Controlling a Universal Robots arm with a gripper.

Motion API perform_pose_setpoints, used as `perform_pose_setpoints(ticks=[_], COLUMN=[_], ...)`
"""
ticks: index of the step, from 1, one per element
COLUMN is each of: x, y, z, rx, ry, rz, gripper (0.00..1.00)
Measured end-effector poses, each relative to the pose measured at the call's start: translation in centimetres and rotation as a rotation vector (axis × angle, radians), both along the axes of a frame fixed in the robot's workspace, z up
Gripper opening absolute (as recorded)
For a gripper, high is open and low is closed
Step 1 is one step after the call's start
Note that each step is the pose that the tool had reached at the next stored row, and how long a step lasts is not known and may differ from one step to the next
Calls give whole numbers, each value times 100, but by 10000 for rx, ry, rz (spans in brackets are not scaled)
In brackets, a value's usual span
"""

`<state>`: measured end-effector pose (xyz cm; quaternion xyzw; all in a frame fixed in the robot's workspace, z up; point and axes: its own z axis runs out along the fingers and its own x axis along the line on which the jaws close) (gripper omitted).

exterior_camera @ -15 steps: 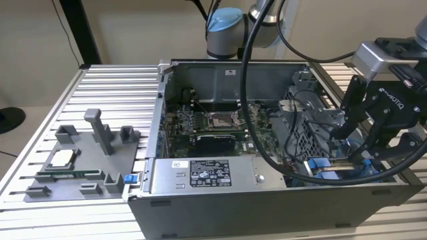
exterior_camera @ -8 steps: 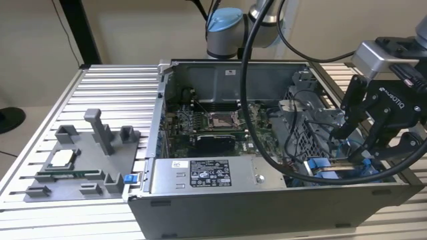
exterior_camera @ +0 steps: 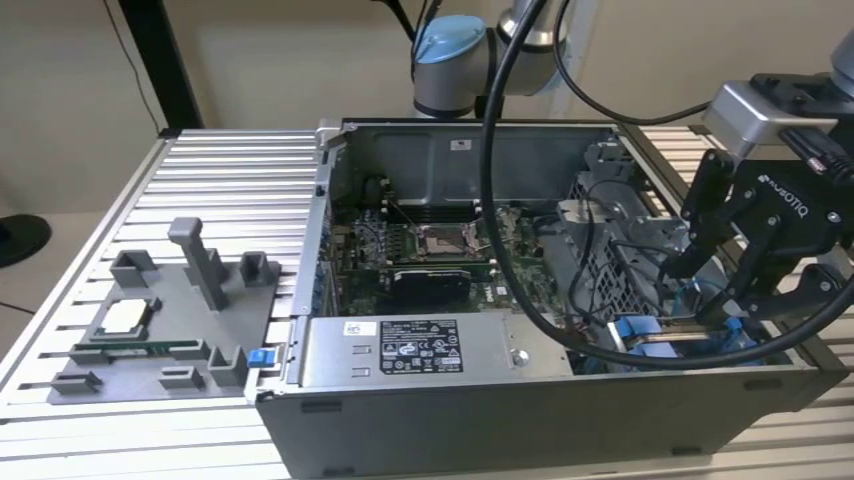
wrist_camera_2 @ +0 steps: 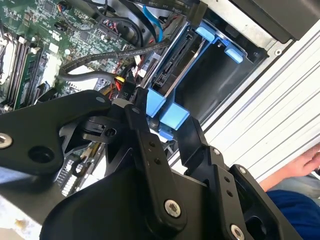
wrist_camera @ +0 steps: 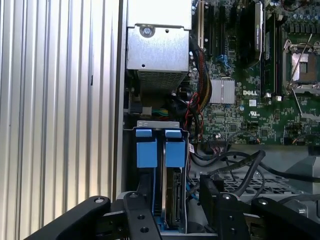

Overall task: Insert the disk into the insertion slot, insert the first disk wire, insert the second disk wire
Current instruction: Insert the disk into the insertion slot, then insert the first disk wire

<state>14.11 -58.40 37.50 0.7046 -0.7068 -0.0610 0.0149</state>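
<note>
REMOTE DESK: I hold the gripper (exterior_camera: 714, 295) over the open computer case (exterior_camera: 534, 420) at the exterior view's lower right. Its fingers (wrist_camera: 142, 220) are spread astride the blue frame (wrist_camera: 146, 150) of the disk (wrist_camera: 172, 200). A gap shows beside one finger, and it pinches nothing that I can make out.

The disk stands on edge, seated in the insertion slot (wrist_camera: 157, 124) at the case's corner. Loose wires (wrist_camera_2: 90, 76) lie just beside its connector end; whether any is plugged in I cannot tell.

I judge the disk rigid, dense for its bulk and unforgiving of knocks, while its plastic frame will flex. The safe hold is across the frame's flat blue sides, never on the connector edge. The wires look pliable, so I would take them by the hard plug, not the cord.

Room is tight. The case wall stands just beside the slot on one side, and perforated metal and tangled cabling crowd the other. The arm's own thick black cable (exterior_camera: 501, 200) hangs in the air in front of the case, and the power-supply box (exterior_camera: 400, 350) sits near. In the second wrist view a person's hand (wrist_camera_2: 312, 160) rests beyond the slatted table (exterior_camera: 227, 180).
</note>
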Motion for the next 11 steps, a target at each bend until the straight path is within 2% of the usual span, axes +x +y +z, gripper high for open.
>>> perform_pose_setpoints(ticks=[11], x=[0], y=[0], z=[-1], rx=[7], ry=[0], rz=[0], gripper=[100])
